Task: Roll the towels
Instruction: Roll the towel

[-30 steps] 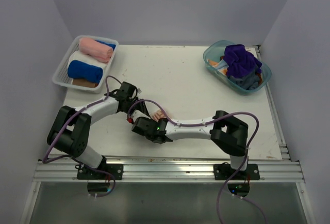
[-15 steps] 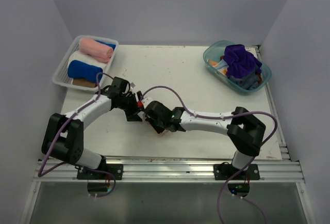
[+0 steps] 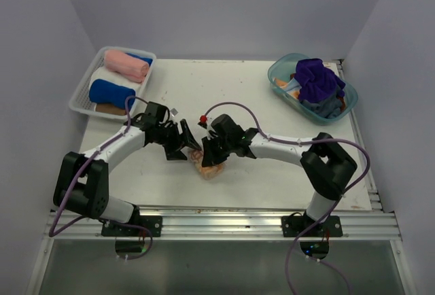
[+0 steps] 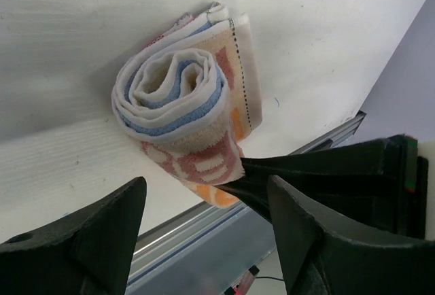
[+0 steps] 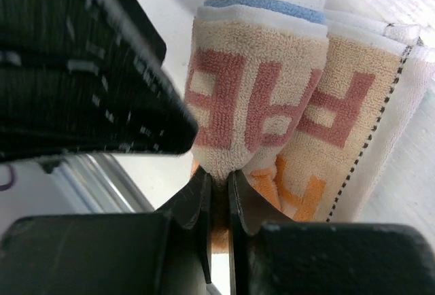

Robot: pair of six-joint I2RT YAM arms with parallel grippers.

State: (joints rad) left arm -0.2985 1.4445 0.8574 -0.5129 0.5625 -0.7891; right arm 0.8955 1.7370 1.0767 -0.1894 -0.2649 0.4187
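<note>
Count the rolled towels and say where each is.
6: a pink roll, white roll, brown roll and two blue rolls in the basket, and the printed roll on the table, pinched by the right hand. Others may hide beneath them.

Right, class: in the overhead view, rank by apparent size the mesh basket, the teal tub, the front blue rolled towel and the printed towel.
1. mesh basket and teal tub: too alike to rank.
2. front blue rolled towel.
3. printed towel, partly hidden by the right tool.
</note>
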